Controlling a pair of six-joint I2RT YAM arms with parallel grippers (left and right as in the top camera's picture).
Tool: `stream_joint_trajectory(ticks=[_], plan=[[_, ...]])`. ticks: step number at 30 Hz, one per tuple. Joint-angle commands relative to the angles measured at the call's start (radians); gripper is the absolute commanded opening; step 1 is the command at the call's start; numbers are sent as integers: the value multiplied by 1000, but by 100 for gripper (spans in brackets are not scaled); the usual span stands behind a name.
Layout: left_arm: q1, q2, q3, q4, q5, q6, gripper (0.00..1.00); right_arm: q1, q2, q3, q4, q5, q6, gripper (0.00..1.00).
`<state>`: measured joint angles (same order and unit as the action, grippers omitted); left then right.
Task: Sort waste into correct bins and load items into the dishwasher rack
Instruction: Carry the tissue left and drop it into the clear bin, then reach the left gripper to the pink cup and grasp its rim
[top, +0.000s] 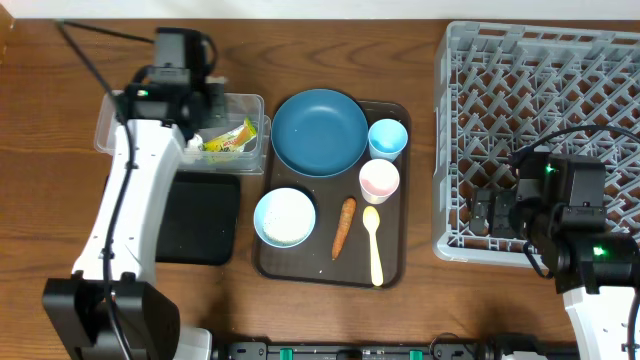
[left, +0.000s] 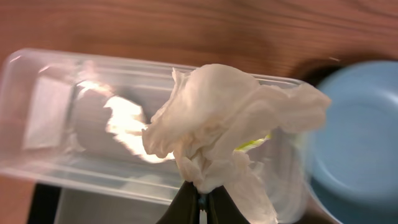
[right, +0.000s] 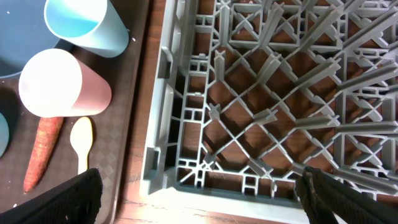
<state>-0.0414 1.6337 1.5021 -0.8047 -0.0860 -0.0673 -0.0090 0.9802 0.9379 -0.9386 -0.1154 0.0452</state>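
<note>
My left gripper (left: 202, 202) is shut on a crumpled white paper scrap (left: 230, 124) and holds it above the clear tub (left: 62, 112). In the overhead view the left gripper (top: 203, 132) is over the tub (top: 250, 108), where a yellow-green wrapper (top: 232, 138) lies. The black tray (top: 200, 215) sits in front of the tub. My right gripper (right: 205, 199) is open and empty over the front-left corner of the grey rack (right: 261, 93). The dark blue plate (top: 320, 132), light blue cup (top: 388, 138), pink-white cup (top: 379, 180), white bowl (top: 285, 217), carrot (top: 343, 227) and yellow spoon (top: 373, 240) lie on the brown tray.
The brown serving tray (top: 392, 262) stands between the bins and the rack (top: 540, 100). A narrow strip of wooden table separates its right edge from the rack. The left arm reaches over the black tray from the front edge.
</note>
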Motion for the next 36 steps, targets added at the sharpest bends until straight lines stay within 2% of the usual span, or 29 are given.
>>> stream_joint_trajectory(ticks=[1,5,6,7,8,14,24,29,36], plan=[[46,28,-11,-4,-6,-68,7,-13,0,17,-1,6,3,99],[63,36,-11,-3,3,-69,11,-13,0,18,-1,6,3,99],[63,36,-11,-3,3,-69,16,-13,0,17,-1,6,3,99],[63,36,-11,-3,3,-69,28,-13,0,18,-2,6,3,99],[63,36,-11,-3,3,-69,32,-13,0,17,-2,6,3,99],[63,36,-11,-3,7,-69,41,-13,0,18,-5,6,3,99],[11,36,-11,-8,332,-11,49,-13,0,17,-5,6,3,99],[-112,37,-11,-55,389,-12,50,-13,0,17,-5,6,3,99],[-314,62,-11,-77,392,-21,50,-13,0,17,-4,6,3,99]])
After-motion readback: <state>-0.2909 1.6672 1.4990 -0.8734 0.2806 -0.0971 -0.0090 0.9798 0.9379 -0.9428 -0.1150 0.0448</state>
